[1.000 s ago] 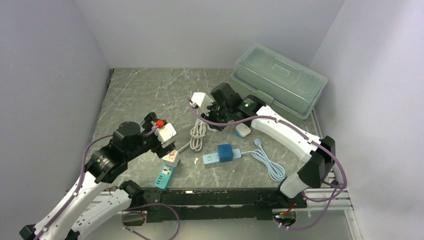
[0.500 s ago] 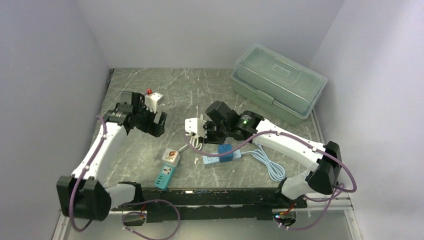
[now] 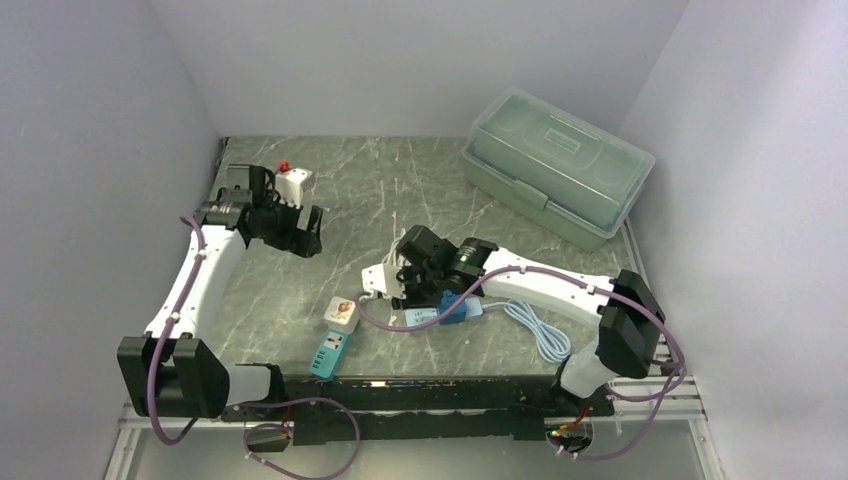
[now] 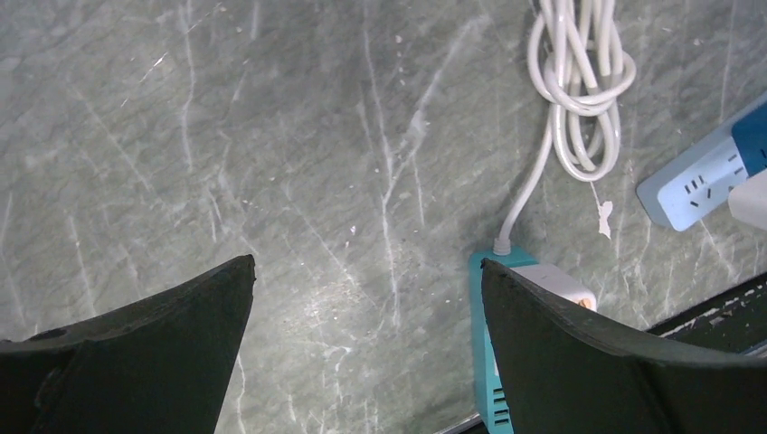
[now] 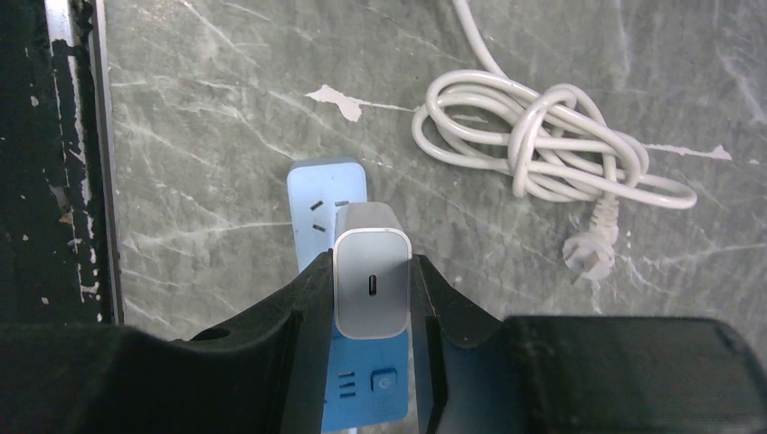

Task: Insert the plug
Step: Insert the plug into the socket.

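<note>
The blue power strip (image 5: 324,194) lies close to the near edge of the table (image 3: 400,175), where a black rail (image 3: 430,392) runs. The right gripper (image 5: 371,262) hangs directly over the strip, clamped on a white charger plug (image 5: 369,307) whose body sits above the sockets; whether its prongs have entered cannot be seen. Left of the blue strip, a teal strip (image 3: 329,353) with a white adapter (image 3: 342,312) on its far end hugs the same edge. Far to the blue strip's left, the left gripper (image 4: 366,267) is spread wide over bare grey marbled surface with open room around it. A coiled white cable (image 5: 543,154) lies just behind the blue strip, and a pale blue cable (image 3: 535,330) lies to its right. Pale walls (image 3: 420,60) close three sides. Far back and right of the blue strip stands a green lidded box (image 3: 555,160), shut, its contents unreadable.
</note>
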`<control>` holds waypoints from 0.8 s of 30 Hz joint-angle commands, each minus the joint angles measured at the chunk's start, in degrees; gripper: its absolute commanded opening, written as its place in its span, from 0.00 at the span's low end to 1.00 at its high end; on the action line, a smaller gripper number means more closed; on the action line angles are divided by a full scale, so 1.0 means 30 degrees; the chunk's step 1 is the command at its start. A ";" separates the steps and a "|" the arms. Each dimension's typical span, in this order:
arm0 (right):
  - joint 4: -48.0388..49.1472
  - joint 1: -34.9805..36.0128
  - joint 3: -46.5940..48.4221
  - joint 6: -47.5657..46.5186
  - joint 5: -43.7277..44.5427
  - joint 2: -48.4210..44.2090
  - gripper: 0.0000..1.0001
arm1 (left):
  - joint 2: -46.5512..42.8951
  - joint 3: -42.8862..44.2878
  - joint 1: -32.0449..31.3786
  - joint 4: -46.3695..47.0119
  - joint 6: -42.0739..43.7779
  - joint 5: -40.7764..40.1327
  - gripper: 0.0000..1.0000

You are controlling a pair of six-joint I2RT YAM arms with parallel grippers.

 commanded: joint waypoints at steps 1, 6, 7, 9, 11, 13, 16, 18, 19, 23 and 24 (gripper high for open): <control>0.1737 0.0013 -0.0518 -0.0484 -0.1313 0.0193 0.00 | 0.0583 0.0245 0.0953 0.0176 -0.0528 0.0231 1.00; 0.2183 -0.0181 -0.1017 -0.0620 -0.2042 0.0716 0.00 | 0.2132 0.0830 0.1638 -0.0558 -0.0639 0.0017 1.00; 0.2267 -0.0228 -0.1117 -0.0623 -0.2101 0.0770 0.00 | 0.2234 0.0910 0.1666 -0.0593 -0.0626 0.0062 1.00; 0.2426 -0.0348 -0.1352 -0.0659 -0.2188 0.0811 0.00 | 0.2220 0.0907 0.1715 -0.0488 -0.0624 0.0088 1.00; 0.2526 -0.0512 -0.1492 -0.0673 -0.2315 0.0833 0.00 | 0.2102 0.0819 0.1767 -0.0271 -0.0579 0.0096 1.00; 0.2626 -0.0622 -0.1595 -0.0683 -0.2371 0.0841 0.00 | 0.2039 0.0763 0.1754 -0.0236 -0.0515 0.0138 1.00; 0.2894 -0.0796 -0.1827 -0.0754 -0.2358 0.0797 0.00 | 0.2108 0.0786 0.1795 -0.0320 -0.0479 0.0166 1.00; 0.3003 -0.0931 -0.1929 -0.0771 -0.2497 0.0804 0.00 | 0.2124 0.0772 0.1788 -0.0322 -0.0503 0.0147 1.00; 0.3050 -0.0974 -0.1952 -0.0748 -0.2564 0.0811 0.00 | 0.2112 0.0712 0.1784 -0.0300 -0.0532 0.0141 1.00; 0.3035 -0.1098 -0.2055 -0.0740 -0.2792 0.0782 0.00 | 0.1998 0.0681 0.1792 -0.0320 -0.0456 0.0118 1.00; 0.2974 -0.1123 -0.2059 -0.0740 -0.2810 0.0782 0.00 | 0.1993 0.0690 0.1788 -0.0318 -0.0445 0.0043 1.00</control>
